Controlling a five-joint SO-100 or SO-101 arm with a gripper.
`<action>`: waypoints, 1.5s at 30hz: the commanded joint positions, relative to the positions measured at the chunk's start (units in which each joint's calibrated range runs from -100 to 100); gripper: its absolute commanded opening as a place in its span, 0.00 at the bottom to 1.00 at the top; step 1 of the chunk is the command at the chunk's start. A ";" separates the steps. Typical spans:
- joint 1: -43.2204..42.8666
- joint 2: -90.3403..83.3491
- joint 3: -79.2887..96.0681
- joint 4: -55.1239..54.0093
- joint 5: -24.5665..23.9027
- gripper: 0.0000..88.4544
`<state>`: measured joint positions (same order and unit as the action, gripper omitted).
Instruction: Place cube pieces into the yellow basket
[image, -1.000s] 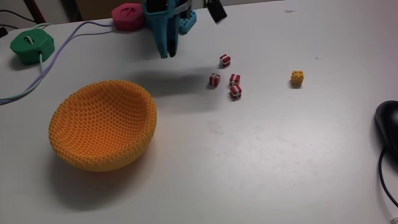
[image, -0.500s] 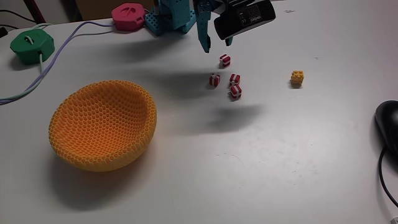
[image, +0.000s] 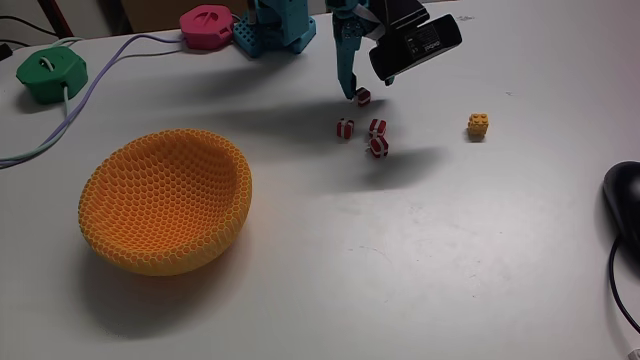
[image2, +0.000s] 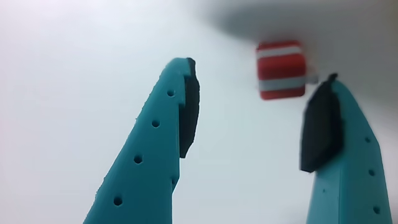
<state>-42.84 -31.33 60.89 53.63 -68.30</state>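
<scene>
Hovering above the rearmost red cube (image: 362, 96), your jaws stand spread wide with nothing between them, which is the right posture for a grasp that has not yet begun. In the wrist view that same red cube (image2: 281, 70) sits just off the inner edge of the right-hand fingertip (image2: 320, 127), not centred in the gap, so you will probably want to shift the gripper (image2: 255, 118) toward it before you lower. The other three red cubes (image: 376, 127) lie in a loose cluster on the surface (image: 420, 250) just in front of it in the fixed view, close enough that a careless descent could nudge them. The yellow-orange studded cube (image: 478, 126) rests apart, off to the right of the group.

The yellow basket (image: 165, 200) waits at the left of the fixed view, well apart from the cubes, and I can see no piece inside it, so I judge the task at its very start. Its wide open mouth should forgive a loose drop. The green puck (image: 51, 73) and pink puck (image: 207, 24) with their cables sit at the far edge, out of your carrying path.
</scene>
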 joint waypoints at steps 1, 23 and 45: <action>2.40 0.27 1.56 -3.33 2.54 0.32; 18.33 0.08 -22.03 19.87 18.41 0.00; 58.97 10.12 -39.27 -1.24 42.30 0.39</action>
<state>18.38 -20.12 26.21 50.75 -25.62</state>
